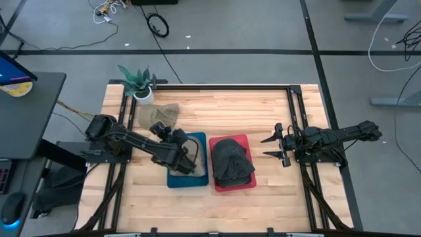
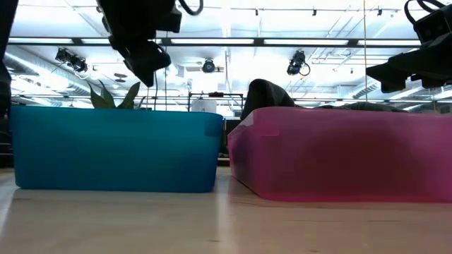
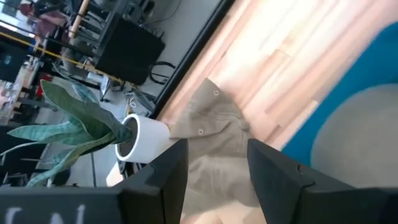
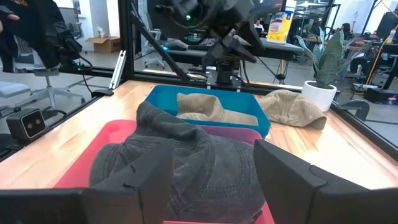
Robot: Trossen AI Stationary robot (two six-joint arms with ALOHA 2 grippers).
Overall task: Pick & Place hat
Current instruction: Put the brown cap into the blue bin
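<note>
My left gripper (image 1: 186, 157) hangs over the blue bin (image 1: 197, 179), with its fingers (image 3: 163, 180) spread apart and nothing between them. Under it, inside this bin, lies a tan hat (image 4: 205, 107), so I judge that this one is already placed. A dark grey hat (image 1: 230, 162) fills the red bin (image 1: 247, 185) just beside, and it seems also done.

What is left for me is the second tan hat (image 1: 158, 116), which lies loose on the bare wooden table (image 1: 250, 108), next to the white pot (image 1: 143, 97) of the small plant (image 1: 135, 79). From my left gripper it lies toward the far left corner of the table, near, on the side of my own arm's base. It spreads flat and crumpled, a little longer along the table's width than its depth (the exact line of its brim I cannot make out). In my wrist view it shows directly ahead, past my fingers, touching or almost touching the pot.

My right gripper (image 1: 275, 145) waits open at the right edge of the table, beyond the red bin and well apart from that hat, so the left arm is clearly the nearer one. I think the coming move must go away from the blue bin toward the plant, and come down on the hat from the side away from the pot, so as not to knock it over.
</note>
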